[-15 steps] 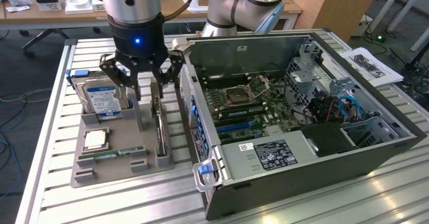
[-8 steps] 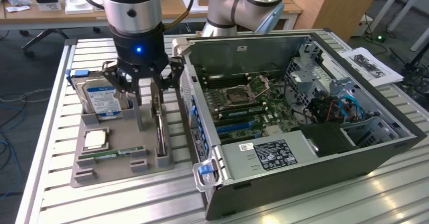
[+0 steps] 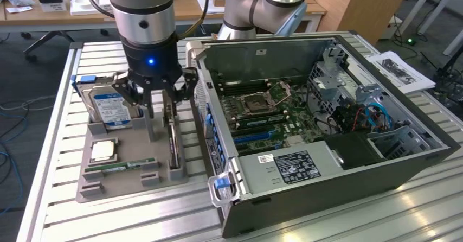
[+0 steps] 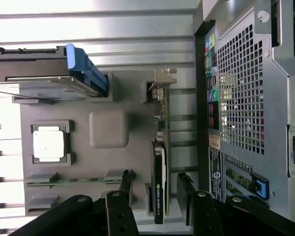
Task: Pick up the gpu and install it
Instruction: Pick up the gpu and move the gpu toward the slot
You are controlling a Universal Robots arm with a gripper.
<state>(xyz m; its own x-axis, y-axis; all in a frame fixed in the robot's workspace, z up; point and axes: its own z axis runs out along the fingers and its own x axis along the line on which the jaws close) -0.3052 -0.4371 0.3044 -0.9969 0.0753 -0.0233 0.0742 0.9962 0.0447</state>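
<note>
Presently, the slatted metal desk (image 3: 108, 220) carries two items side by side: an open computer case (image 3: 340, 185) lying on its side on the exterior view's right, and a grey parts tray (image 3: 108, 185) on the exterior view's left.

The arm (image 3: 141, 14) stands over the tray with its wrist section vertical and its tool end pointing straight down.

The tray holds four parts:
- A hard drive (image 3: 108, 109) stands upright at the far end.
- The gpu (image 3: 174, 150) stands on its long edge in a slot along the tray side nearest the case. Its long axis runs parallel to the case's rear panel, and its flat faces are vertical. Its silvery bracket end points toward the hard-drive end of the tray, and its black-faced end points the opposite way.
- A processor chip (image 3: 103, 151) lies flat in a square pocket.
- A narrow green memory stick (image 3: 119, 167) lies near the front of the tray.

The pincer (image 3: 160, 117) is spread wide and lowered astride the gpu, one finger on each side of the card. In the wrist view a gap shows between each finger and the card's face, so nothing is pinched.
</note>
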